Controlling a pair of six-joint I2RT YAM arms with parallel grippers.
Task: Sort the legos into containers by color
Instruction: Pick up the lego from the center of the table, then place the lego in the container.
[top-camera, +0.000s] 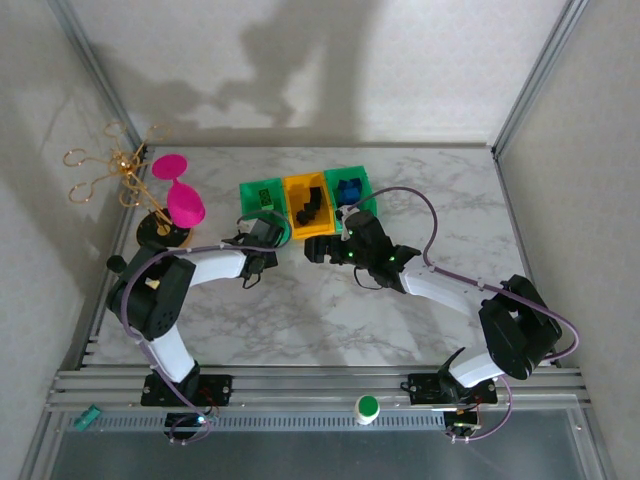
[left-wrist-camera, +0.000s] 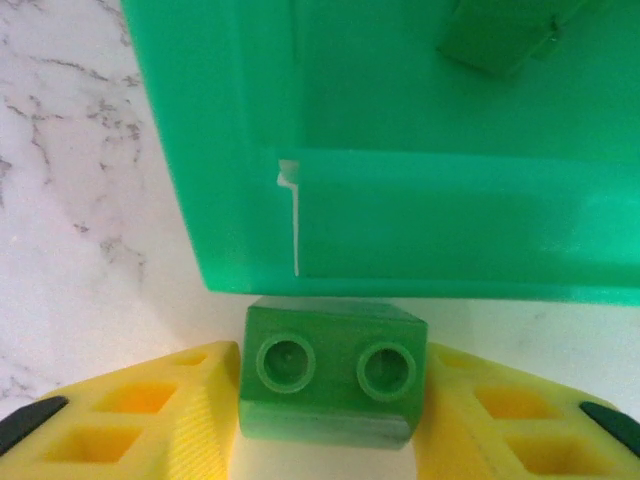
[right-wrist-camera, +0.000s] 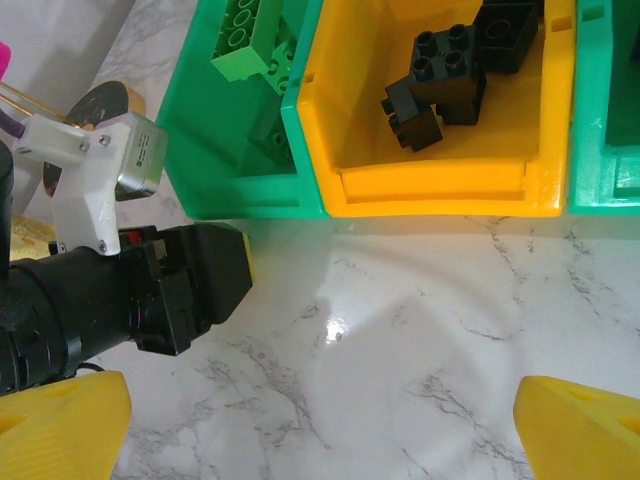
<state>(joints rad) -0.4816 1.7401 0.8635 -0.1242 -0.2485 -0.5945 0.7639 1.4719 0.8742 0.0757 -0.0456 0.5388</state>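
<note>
Both arms (top-camera: 215, 265) reach toward bins (top-camera: 290, 190); left claw (left-wrist-camera: 328, 425) grips green brick (left-wrist-camera: 330, 375), right claw (right-wrist-camera: 320, 430) wide.

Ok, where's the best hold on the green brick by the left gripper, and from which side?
Grip its two flat short ends, one finger from each side, as the left gripper does now. The green brick is a two-stud block with studs facing the wrist camera; the smooth ends sit flush against the fingers, and the studded face would not.
</note>
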